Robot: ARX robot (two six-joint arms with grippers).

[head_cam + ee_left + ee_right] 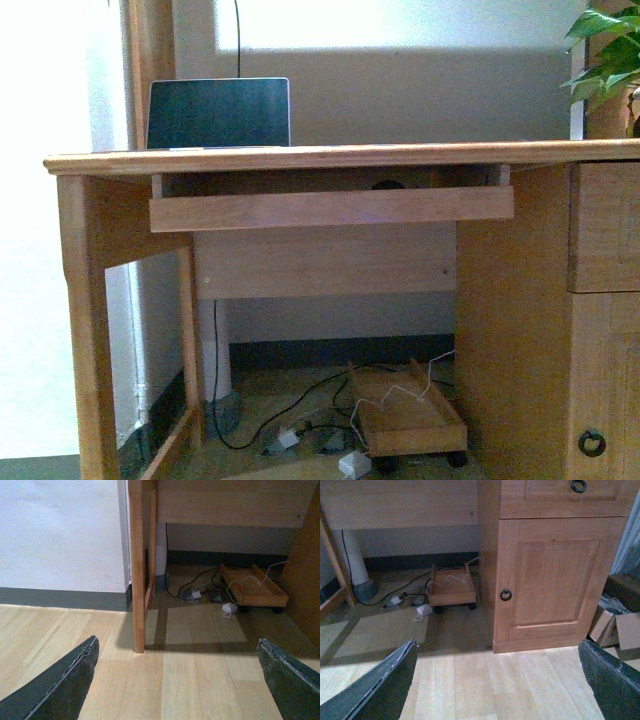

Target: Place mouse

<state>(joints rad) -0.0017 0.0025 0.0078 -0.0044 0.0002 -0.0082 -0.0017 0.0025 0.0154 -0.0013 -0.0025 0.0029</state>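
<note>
laptop [219,113] on desk [330,157] left | plant [606,52] right | trolley [412,432] beneath — on floor

The mouse [388,184] lies in the pull-out tray [330,208] (only its dark domed top shows).

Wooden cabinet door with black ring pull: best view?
Right wrist view: whole light wooden panelled door, black ring pull included. Front view cuts it to a corner strip with the pull. Left wrist view misses it.

Wooden desk [400,155] is topped by an open laptop [219,112] back left, potted plant [608,50] far right. Cables [290,405] and a wheeled wooden tray [405,415] are left on the floor [200,680] underneath.
</note>
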